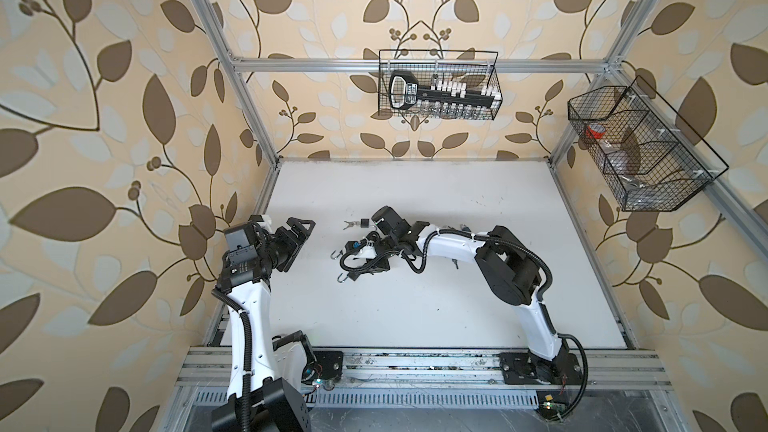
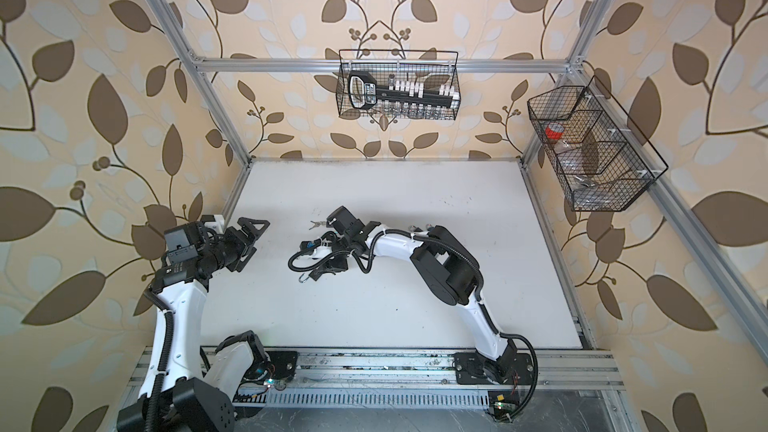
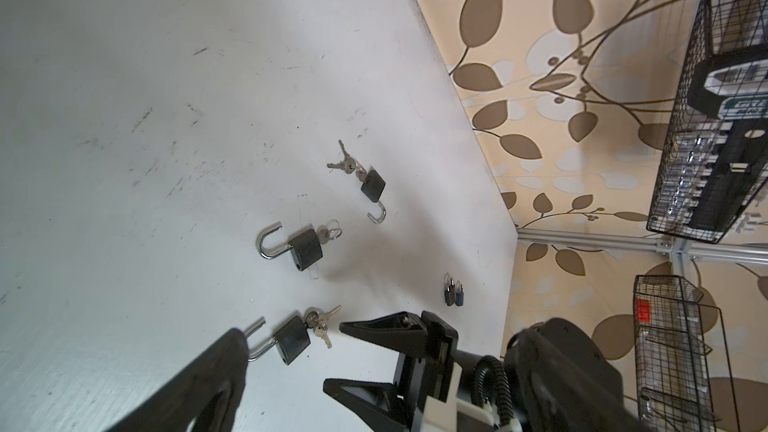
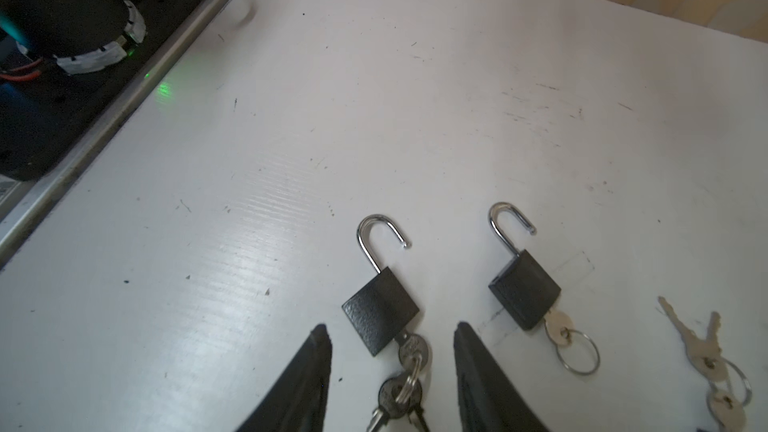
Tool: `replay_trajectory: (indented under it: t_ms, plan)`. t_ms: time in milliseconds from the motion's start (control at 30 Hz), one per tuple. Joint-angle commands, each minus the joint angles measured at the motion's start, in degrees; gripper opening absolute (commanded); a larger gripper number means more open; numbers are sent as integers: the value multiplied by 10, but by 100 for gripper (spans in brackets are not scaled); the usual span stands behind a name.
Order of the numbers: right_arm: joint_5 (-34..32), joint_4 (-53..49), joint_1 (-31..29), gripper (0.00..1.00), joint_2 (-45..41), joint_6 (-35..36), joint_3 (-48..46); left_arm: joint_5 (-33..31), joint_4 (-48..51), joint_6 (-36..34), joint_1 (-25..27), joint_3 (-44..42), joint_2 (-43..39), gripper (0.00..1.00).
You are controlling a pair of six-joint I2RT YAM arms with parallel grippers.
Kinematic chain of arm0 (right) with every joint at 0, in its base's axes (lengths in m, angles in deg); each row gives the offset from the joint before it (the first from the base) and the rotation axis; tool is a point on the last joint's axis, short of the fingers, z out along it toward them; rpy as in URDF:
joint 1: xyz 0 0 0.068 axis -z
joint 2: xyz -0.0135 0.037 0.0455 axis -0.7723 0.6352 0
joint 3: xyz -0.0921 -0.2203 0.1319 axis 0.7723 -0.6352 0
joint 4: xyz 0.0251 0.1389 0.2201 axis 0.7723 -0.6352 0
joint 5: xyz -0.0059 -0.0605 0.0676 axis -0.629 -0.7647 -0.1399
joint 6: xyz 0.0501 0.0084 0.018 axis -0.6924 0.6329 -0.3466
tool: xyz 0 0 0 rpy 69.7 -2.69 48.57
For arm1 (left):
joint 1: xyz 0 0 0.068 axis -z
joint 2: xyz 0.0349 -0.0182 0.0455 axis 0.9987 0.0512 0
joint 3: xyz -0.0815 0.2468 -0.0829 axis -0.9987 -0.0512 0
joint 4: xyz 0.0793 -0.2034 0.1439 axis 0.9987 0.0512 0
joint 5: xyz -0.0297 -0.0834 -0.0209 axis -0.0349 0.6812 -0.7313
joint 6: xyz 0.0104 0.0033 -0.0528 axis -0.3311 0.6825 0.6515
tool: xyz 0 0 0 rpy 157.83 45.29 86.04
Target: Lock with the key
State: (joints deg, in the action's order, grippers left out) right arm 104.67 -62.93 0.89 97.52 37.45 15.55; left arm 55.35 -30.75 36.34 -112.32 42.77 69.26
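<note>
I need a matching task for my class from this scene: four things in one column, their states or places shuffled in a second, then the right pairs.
Things
1. left gripper
2. right gripper
3. padlock by the right gripper
4. wire basket

States or places
a. hangs on the back rail
b. open, key bunch between its fingers
c. shackle open, key inserted
d. wide open, empty

Pairs: 1-d, 2-b, 3-c, 4-a

Robot lab test cell: aluminium extrusion frame (image 1: 415, 65), leaf wallpaper panels (image 1: 104, 139) as walls, white bench top (image 1: 436, 305), base rail (image 1: 415, 361), wire baskets (image 1: 384, 85) hung on frame.
</note>
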Motion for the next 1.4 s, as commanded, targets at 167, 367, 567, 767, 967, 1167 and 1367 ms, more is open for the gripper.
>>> replay_trajectory:
  t_ms: [167, 367, 567, 767, 967, 1167, 1367]
  plan:
    - [55, -119, -3, 60, 84, 65, 103, -97, 105, -112, 80, 100, 3, 99]
    - [53, -168, -2, 68, 127, 57, 164, -77, 93, -107, 82, 95, 8, 99]
    - [49, -181, -3, 71, 151, 49, 193, -37, 75, -103, 83, 90, 12, 99]
    - [54, -214, -4, 69, 158, 64, 208, -33, 74, -103, 84, 87, 12, 99]
    - [46, -250, -8, 66, 152, 96, 196, -24, 68, -98, 84, 85, 14, 99]
    - [31, -250, -12, 58, 143, 106, 178, -14, 63, -96, 84, 83, 17, 99]
    - [17, -251, -12, 51, 131, 118, 161, -12, 63, -95, 84, 83, 17, 99]
